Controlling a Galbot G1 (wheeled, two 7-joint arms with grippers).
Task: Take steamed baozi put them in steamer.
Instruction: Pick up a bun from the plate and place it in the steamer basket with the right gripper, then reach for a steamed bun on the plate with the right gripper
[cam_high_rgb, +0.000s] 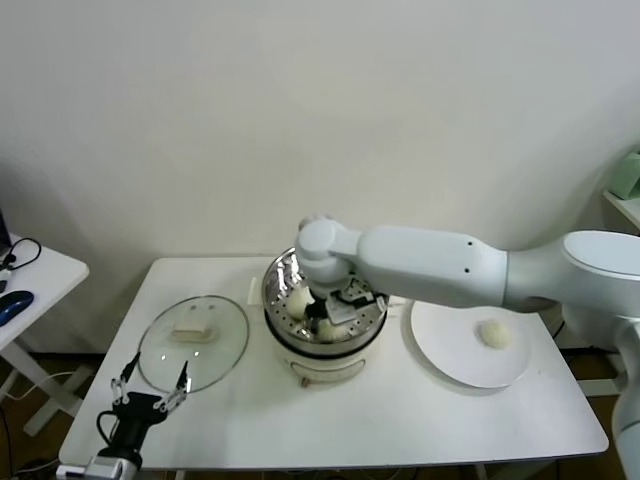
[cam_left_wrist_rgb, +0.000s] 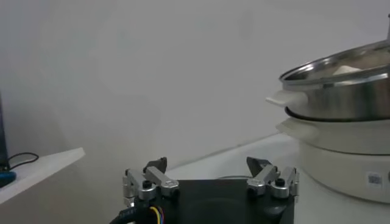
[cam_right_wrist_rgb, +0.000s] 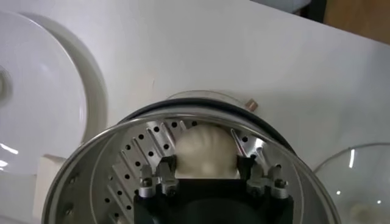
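The steamer (cam_high_rgb: 280, 268) stands mid-table on its white cooker base. My right gripper (cam_high_rgb: 325, 316) reaches down inside it, shut on a steamed baozi (cam_right_wrist_rgb: 204, 148) that sits low over the perforated floor; the fingers (cam_right_wrist_rgb: 168, 165) press on both of its sides. In the head view a second baozi (cam_high_rgb: 298, 299) lies in the basket beside the gripper. One more baozi (cam_high_rgb: 492, 333) rests on the white plate (cam_high_rgb: 450, 355) to the right. My left gripper (cam_high_rgb: 150, 386) is parked open near the table's front left corner, holding nothing.
The flat glass lid (cam_high_rgb: 195, 345) with its pale knob lies on the table left of the steamer, just beyond the left gripper. A small side table (cam_high_rgb: 35, 275) with a blue mouse stands further left. The left wrist view shows the steamer (cam_left_wrist_rgb: 341, 97) from the side.
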